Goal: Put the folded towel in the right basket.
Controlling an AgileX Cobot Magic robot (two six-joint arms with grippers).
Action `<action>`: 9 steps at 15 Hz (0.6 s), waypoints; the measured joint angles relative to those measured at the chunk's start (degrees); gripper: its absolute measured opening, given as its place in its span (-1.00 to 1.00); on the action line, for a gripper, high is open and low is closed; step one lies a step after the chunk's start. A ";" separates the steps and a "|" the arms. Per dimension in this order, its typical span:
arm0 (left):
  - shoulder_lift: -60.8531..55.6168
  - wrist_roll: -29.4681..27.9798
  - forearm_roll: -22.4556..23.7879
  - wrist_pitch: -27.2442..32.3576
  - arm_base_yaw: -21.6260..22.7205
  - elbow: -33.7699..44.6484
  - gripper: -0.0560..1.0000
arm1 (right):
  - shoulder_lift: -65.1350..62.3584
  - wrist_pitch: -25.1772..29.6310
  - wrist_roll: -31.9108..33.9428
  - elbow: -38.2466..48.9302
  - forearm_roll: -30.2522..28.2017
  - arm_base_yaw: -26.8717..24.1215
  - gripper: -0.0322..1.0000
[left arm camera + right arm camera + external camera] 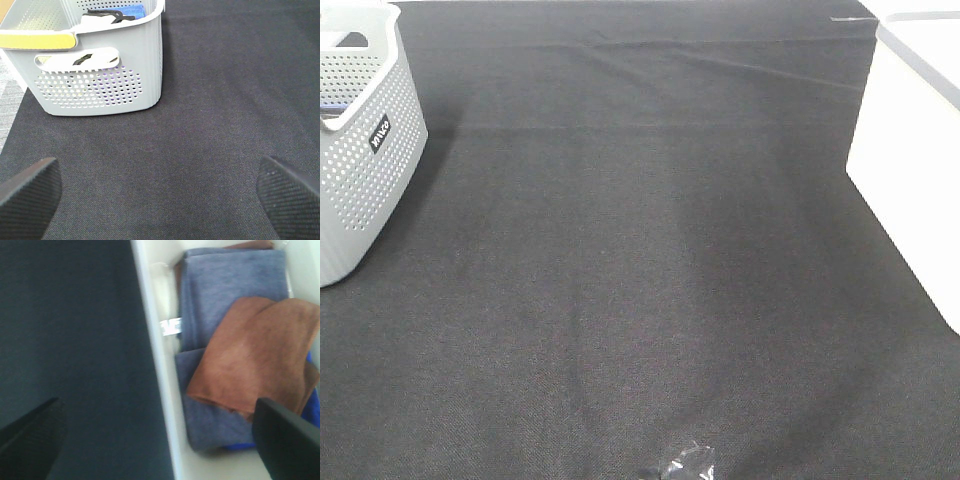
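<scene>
A black woven tablecloth with a fine grain and a few shallow creases covers the whole table. At its left edge stands a grey plastic basket with rounded corners, slot handles and walls punched with rows of small round holes. The left wrist view shows a flat yellow strip lying along its rim, and black straps and a blue object inside. The left gripper hangs over bare cloth near that basket. Its two fingers, faced with dark ribbed pads, are spread wide with nothing between them. At the right edge of the table sits a smooth white basket with plain solid walls. The right gripper hovers over its near rim, its dark fingers likewise wide apart and empty. Inside the white basket lies a stack of folded towels. A brown towel of soft, short-napped cloth lies on top, folded into a rough square and turned at an angle. It rests on a grey-blue towel folded into a long rectangle, and a small white label shows at that towel's edge. A bright blue towel peeks out beneath them. The brown towel is touched by neither gripper.
</scene>
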 joint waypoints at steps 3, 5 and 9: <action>0.00 0.00 0.00 0.00 0.00 0.00 0.98 | -16.16 0.06 1.66 13.92 0.00 0.46 0.94; 0.00 0.00 0.00 0.00 0.00 0.00 0.98 | -29.16 0.11 1.60 24.58 -0.40 0.46 0.94; 0.00 0.00 0.00 0.00 0.00 0.00 0.98 | -53.00 0.23 -1.72 35.52 -0.80 0.46 0.94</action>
